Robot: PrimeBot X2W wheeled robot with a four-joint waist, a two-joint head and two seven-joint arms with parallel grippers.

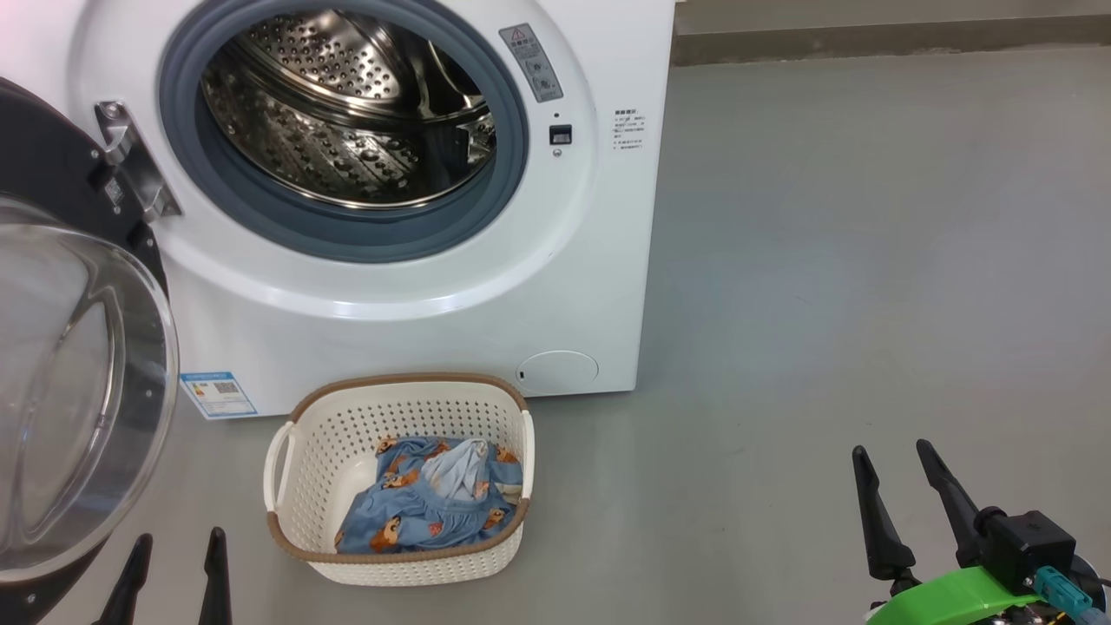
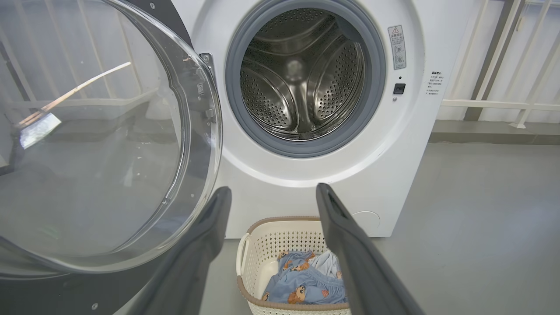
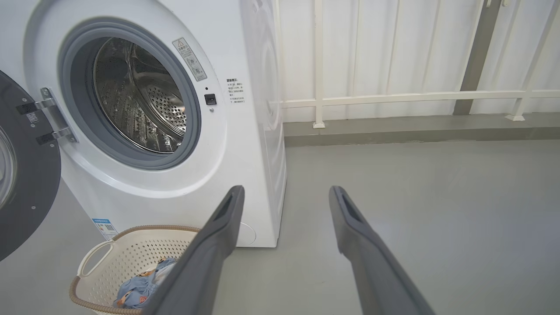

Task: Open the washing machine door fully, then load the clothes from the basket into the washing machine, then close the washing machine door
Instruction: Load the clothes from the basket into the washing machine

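The white washing machine (image 1: 417,286) stands with its steel drum (image 1: 347,104) exposed. Its black washing machine door (image 1: 69,373) with the bulging glass bowl is swung wide to the left on a metal hinge (image 1: 130,161). On the floor in front sits the cream basket (image 1: 299,447), holding the blue bear-print clothes (image 1: 425,508). My left gripper (image 1: 178,547) is open at the lower left, just left of the basket and beside the door. My right gripper (image 1: 894,460) is open at the lower right, well away from the basket. Nothing is held.
Grey floor (image 1: 825,304) stretches to the right of the machine. A white railing (image 3: 393,96) and a low kerb (image 3: 415,129) run along the back wall. A round low flap (image 1: 557,371) sits just behind the basket's right corner.
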